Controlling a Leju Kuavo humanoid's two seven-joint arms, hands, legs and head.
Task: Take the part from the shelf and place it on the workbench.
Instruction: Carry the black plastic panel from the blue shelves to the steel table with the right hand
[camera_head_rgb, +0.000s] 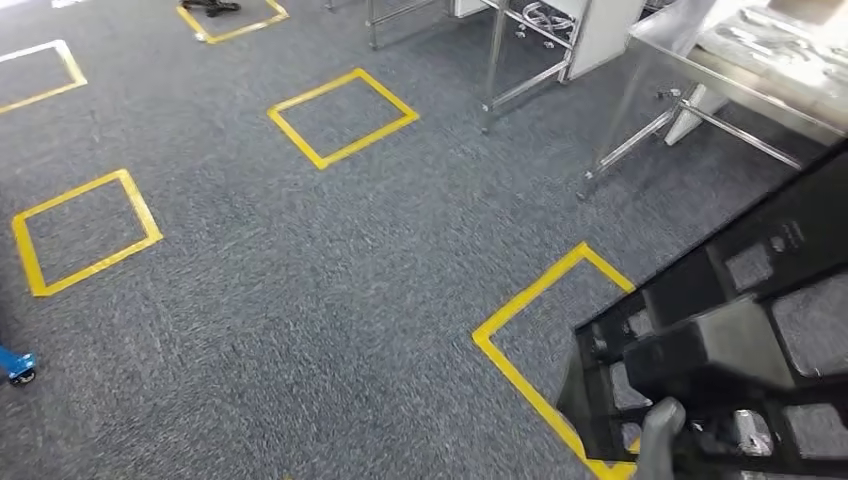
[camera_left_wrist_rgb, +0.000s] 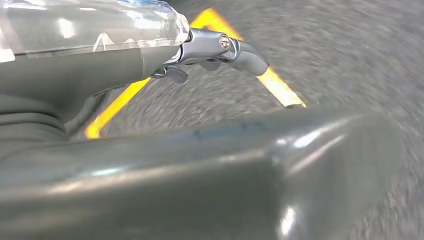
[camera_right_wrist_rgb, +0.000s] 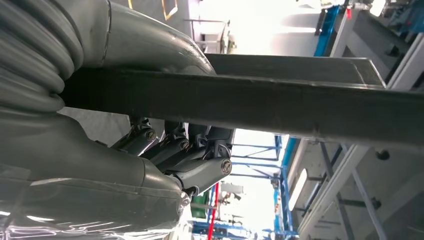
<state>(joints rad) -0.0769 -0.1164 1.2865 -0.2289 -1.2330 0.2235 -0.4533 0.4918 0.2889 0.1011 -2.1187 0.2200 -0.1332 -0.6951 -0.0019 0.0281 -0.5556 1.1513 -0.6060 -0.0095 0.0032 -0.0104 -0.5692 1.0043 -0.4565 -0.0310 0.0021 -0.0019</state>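
Grey carpet floor (camera_head_rgb: 300, 300) with yellow tape squares (camera_head_rgb: 343, 117) (several); steel table (camera_head_rgb: 700, 60).

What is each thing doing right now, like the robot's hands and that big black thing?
Black part: lifted above the carpet, carried by the robot.
Right hand: gripping the part's edge, thumb on one side, fingers on the other.
Left hand: open and empty, away from the part.
Metal workbench: standing ahead, other things lying on it.
Yellow tape squares: stuck flat on the carpet.
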